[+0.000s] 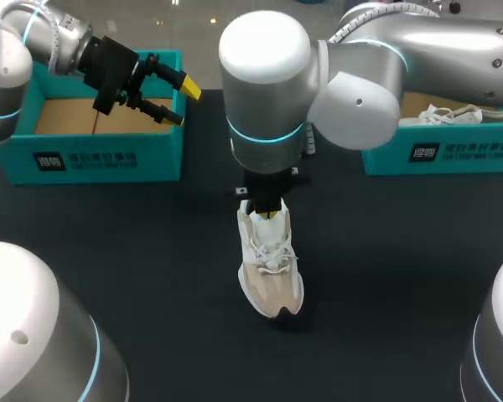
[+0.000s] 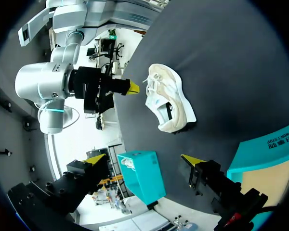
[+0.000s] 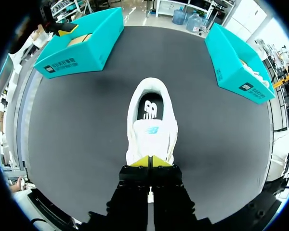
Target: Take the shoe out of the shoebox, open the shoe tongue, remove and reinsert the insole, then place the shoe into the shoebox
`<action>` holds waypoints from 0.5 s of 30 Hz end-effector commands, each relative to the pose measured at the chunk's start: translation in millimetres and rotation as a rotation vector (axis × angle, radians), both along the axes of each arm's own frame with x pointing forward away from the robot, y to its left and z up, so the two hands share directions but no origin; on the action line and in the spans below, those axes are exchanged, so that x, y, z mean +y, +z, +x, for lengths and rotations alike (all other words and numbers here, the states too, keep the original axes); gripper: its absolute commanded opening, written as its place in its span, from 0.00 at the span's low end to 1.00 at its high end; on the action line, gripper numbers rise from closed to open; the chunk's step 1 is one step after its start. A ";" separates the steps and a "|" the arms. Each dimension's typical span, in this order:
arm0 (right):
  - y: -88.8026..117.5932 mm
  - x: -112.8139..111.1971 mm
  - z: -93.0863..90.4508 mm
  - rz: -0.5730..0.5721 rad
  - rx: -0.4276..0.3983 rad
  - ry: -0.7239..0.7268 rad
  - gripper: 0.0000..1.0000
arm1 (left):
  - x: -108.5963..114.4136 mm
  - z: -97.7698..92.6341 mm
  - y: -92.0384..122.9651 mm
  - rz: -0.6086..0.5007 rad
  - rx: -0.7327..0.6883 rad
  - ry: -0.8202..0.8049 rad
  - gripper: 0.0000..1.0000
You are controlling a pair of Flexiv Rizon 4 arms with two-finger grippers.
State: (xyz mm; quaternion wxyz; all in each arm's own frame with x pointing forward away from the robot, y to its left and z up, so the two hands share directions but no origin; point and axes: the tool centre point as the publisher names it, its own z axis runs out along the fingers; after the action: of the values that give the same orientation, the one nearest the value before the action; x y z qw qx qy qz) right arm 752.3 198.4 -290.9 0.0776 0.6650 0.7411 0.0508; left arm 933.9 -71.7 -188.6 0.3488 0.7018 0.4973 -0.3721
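A white and beige shoe [image 1: 272, 268] stands upright on the dark table, toe toward the front edge. Its dark insole [image 3: 149, 109] shows inside the opening, with the tongue [image 3: 151, 134] lying under the laces. My right gripper [image 3: 149, 161] hangs just above the laced front part, shut, with nothing visible between its yellow tips; in the head view the right gripper [image 1: 270, 211] covers the shoe's heel end. My left gripper [image 1: 183, 102] is open over the right wall of the open teal shoebox [image 1: 101, 155], whose cardboard floor is bare. The left wrist view shows the shoe [image 2: 171, 103] far ahead.
A second teal box [image 1: 440, 155] at the back right holds another white shoe [image 1: 453, 115]. My right arm's large joint [image 1: 264, 84] hangs over the table's middle. Dark bare table surrounds the shoe on both sides.
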 end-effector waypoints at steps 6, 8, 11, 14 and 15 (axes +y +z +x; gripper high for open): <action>-37.1 1.4 16.4 -0.016 -0.011 0.016 0.00 | 0.2 0.0 0.3 0.002 -0.001 -0.001 1.00; -42.2 0.5 19.2 -0.019 -0.008 0.016 0.00 | 0.2 0.0 0.3 0.002 -0.001 -0.001 1.00; -47.3 -0.4 22.5 -0.015 -0.001 0.013 0.00 | 0.2 0.0 0.3 0.002 -0.001 -0.001 1.00; -52.1 1.3 25.7 -0.008 0.009 0.018 0.00 | 0.2 0.0 0.3 0.002 -0.001 -0.001 1.00; -53.7 2.1 26.7 -0.011 0.012 0.022 0.00 | 0.2 0.0 0.3 0.002 -0.001 -0.001 1.00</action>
State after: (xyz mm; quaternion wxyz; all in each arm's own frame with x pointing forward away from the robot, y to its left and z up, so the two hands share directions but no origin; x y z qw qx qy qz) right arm 773.8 197.3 -337.7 0.0804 0.6576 0.7476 0.0467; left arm 933.9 -71.8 -188.6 0.3488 0.7018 0.4973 -0.3721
